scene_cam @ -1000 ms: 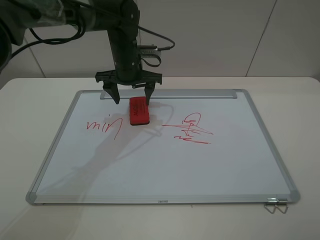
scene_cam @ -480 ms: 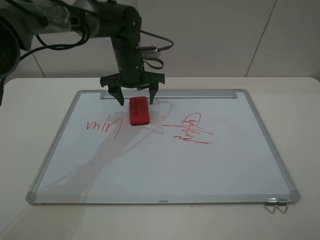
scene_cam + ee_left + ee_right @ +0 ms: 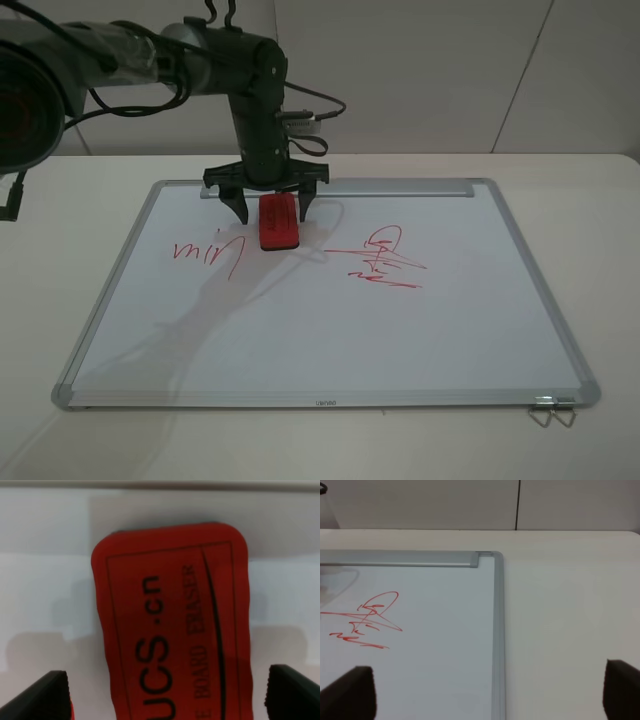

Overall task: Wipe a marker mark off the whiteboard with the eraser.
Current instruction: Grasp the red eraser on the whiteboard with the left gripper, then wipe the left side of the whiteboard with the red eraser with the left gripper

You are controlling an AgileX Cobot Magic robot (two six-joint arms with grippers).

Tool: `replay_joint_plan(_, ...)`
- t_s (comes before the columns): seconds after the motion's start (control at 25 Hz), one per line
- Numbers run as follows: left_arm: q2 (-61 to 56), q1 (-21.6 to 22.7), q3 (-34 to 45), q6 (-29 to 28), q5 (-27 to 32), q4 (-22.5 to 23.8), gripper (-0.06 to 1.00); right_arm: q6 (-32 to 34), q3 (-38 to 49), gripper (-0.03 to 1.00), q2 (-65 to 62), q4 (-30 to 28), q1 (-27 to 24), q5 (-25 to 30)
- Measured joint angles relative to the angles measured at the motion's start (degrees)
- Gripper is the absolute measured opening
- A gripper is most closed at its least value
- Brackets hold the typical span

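- the whiteboard (image 3: 330, 330) lies flat on the pale table (image 3: 600, 250) and fills most of the overhead frame, its tray strip (image 3: 400, 187) along the upper edge.
- the eraser (image 3: 278, 222) rests on the board in the upper-middle of the frame, just below the tray strip, red with its printed face up.
- the left gripper (image 3: 272, 212) hangs straight down over the eraser, its fingers spread wide – one on each side of the block.
- in the left wrist view the eraser (image 3: 170, 620) sits between the two dark fingertips with bare board showing on both sides, so the left gripper (image 3: 170, 695) is not touching it.
- the marker mark (image 3: 208, 252), a thin red "min" with a looping tail, is left of the eraser and a little lower, near it but apart.
- a denser red scribble (image 3: 385, 258) lies right of centre, well clear of the eraser.
- the right gripper (image 3: 487, 695) shows only in its own wrist view – fingers far apart, holding nothing, above the board's framed edge with the scribble (image 3: 367, 620) in sight.
- a wire clip (image 3: 552, 410) sits at the board's lower right corner.
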Motion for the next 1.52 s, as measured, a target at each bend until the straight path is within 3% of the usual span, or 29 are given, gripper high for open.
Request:
replay_joint_plan(0.56,0.3,0.0,0.0,0.0,-2.1,-1.4,0.76,0.0,0.0,0.83,0.0,0.0,0.0,0.0)
replay_joint_plan(0.84,0.6,0.0,0.0,0.0,-0.8,-1.0,0.58,0.0,0.0,0.83,0.0,0.0,0.0,0.0)
replay_joint_plan(1.52,0.6,0.0,0.0,0.0,-0.8,-0.8,0.58,0.0,0.0,0.83,0.0,0.0,0.0,0.0)
